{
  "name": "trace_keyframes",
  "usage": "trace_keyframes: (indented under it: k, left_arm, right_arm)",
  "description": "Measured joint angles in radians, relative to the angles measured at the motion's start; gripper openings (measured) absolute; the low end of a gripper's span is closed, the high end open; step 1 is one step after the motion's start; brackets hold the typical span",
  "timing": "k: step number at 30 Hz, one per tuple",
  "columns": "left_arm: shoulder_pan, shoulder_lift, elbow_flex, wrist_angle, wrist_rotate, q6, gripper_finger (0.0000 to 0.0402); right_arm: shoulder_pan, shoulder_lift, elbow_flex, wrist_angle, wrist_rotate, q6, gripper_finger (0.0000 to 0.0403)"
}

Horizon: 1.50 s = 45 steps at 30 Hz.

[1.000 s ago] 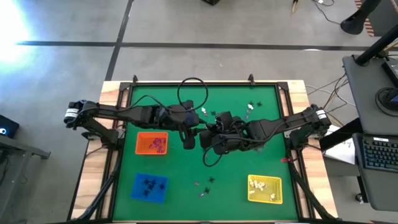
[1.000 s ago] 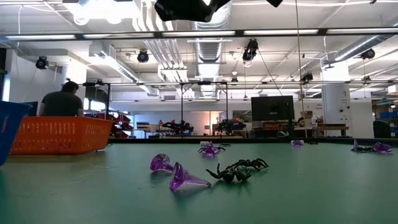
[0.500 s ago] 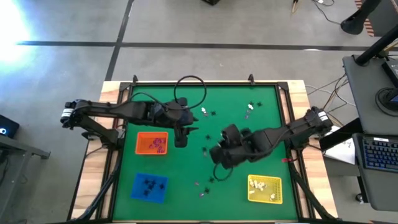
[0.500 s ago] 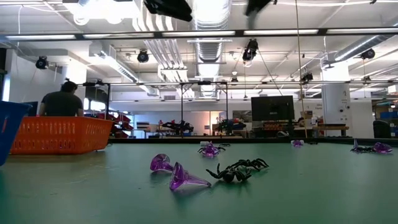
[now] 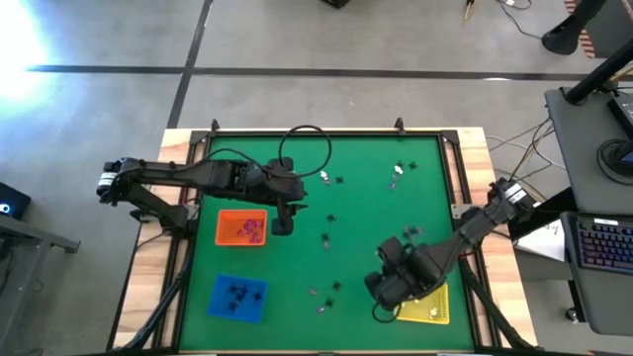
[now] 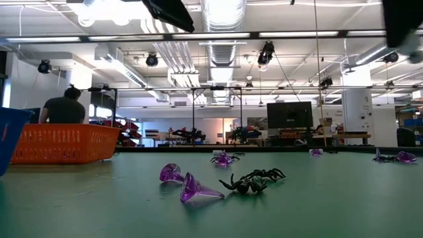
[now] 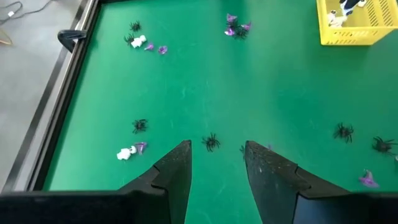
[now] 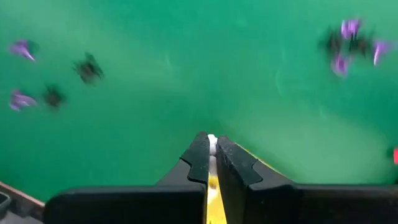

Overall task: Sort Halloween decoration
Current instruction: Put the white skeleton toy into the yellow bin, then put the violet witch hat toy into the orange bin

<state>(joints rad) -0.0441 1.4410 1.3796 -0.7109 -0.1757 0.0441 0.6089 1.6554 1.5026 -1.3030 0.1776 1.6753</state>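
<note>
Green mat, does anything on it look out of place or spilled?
Yes. Small trinkets lie loose on the mat outside the trays: purple cones tipped on their sides beside a black spider, and more scattered toward the far edge. Nothing looks damaged.

Trays along the near side of the mat, trinkets strewn between them

The mat (image 5: pixel 297 188) lies on the table, with one tray (image 5: pixel 240 228) at its left edge and a second tray (image 5: pixel 237 298) just nearer the front. A third tray (image 5: pixel 431 311) sits in the front right corner, partly under the right gripper (image 5: pixel 381 292). The left gripper (image 5: pixel 282 225) hangs just right of the first tray. Loose trinkets (image 5: pixel 325 240) lie mid-mat, more between the two front trays and toward the back.
</note>
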Motion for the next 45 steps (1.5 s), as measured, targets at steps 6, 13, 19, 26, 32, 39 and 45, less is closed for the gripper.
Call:
trace_keyframes:
  k: [6, 13, 19, 26, 32, 39, 45]
  left_arm:
    - [0.000, 0.000, 0.000, -0.036, 0.000, 0.000, 0.0132]
    - [0.000, 0.000, -0.001, -0.070, 0.000, -0.001, 0.0131]
    - [0.000, 0.000, -0.001, -0.071, 0.000, 0.003, 0.0131]
    - [0.000, 0.000, -0.001, -0.079, 0.000, 0.024, 0.0131]
    - [0.000, 0.000, -0.001, -0.122, 0.000, 0.025, 0.0131]
    - [0.000, -0.001, -0.001, -0.192, 0.000, 0.022, 0.0131]
    - [0.000, -0.023, 0.000, -0.267, -0.002, -0.007, 0.0131]
  right_arm:
    - [0.081, 0.000, -0.054, 0.062, -0.131, 0.098, 0.0009]
    - [0.146, 0.000, -0.106, 0.109, -0.160, 0.215, 0.0009]
    - [0.146, 0.000, -0.147, 0.112, -0.214, 0.262, 0.0011]
    - [0.146, 0.000, -0.164, 0.116, -0.238, 0.264, 0.0054]
    - [0.141, 0.000, -0.166, 0.058, -0.192, 0.263, 0.0073]
    - [0.120, 0.000, -0.166, -0.031, -0.144, 0.262, 0.0075]
    - [0.027, -0.033, -0.173, -0.246, -0.011, 0.317, 0.0075]
